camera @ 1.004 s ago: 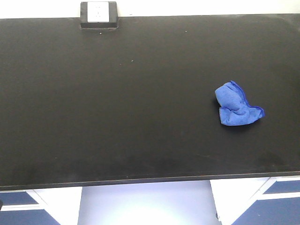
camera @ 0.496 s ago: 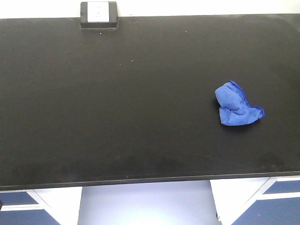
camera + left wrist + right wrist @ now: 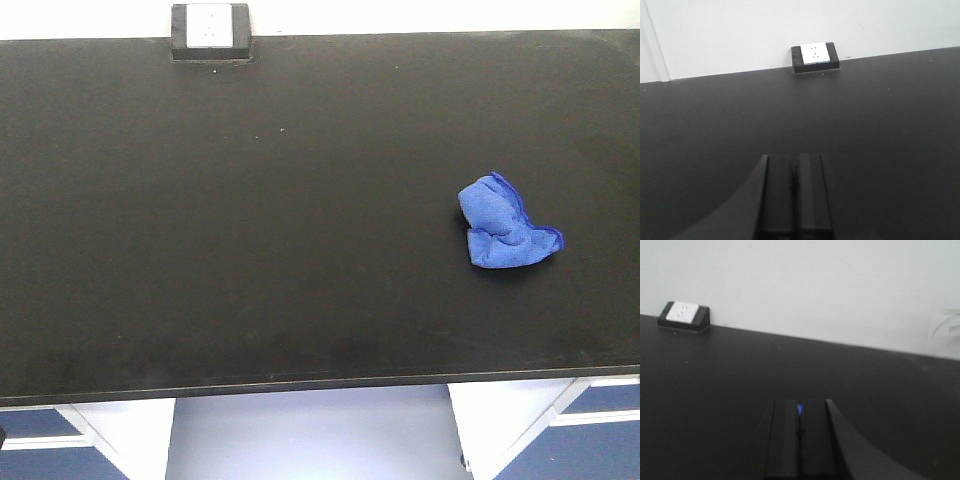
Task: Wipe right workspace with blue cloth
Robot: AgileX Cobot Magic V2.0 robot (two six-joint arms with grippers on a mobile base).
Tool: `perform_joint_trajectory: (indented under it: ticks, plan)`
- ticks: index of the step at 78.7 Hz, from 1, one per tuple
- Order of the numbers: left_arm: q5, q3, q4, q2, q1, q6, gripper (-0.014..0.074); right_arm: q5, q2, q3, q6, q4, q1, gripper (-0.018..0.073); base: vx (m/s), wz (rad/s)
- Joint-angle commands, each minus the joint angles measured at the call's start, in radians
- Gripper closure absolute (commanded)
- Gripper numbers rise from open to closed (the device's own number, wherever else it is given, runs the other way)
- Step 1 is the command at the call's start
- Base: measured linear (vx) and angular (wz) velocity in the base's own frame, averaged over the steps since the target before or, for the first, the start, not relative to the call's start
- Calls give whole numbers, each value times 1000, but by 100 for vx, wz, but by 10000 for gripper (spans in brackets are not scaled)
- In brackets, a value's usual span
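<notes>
Cloth (image 3: 506, 226) crumpled on tabletop (image 3: 250, 250), rt side

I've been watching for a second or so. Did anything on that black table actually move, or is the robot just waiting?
Nothing visibly changed. The blue cloth lies crumpled in the same spot on the right side of the black table, untouched, and the socket box sits at the back edge as before. Neither arm has entered the front view; both the left tool and right tool look shut.
</notes>
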Motion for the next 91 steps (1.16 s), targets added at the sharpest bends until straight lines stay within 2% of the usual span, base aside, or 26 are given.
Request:
perform_joint_trajectory:
  ticks: [1,6,12,18,91]
  plan:
    - [-84,-28,0,-10,-6,-2,603,-127,-72,88,109,-68,-4,567,0,0]
    - [-84,-28,0,-10,-6,-2,603,-135,-122,172,188,-108,-4,567,0,0]
    - [-84,-28,0,-10,-6,-2,603,-143,-167,233,224,-122,-4,567,0,0]
    - [-84,-28,0,-10,-6,-2,603,-107,-190,246,221,-122,-4,567,0,0]
    - [-84,-28,0,-10,-6,-2,603,-133,-189,246,206,-117,-4,567,0,0]
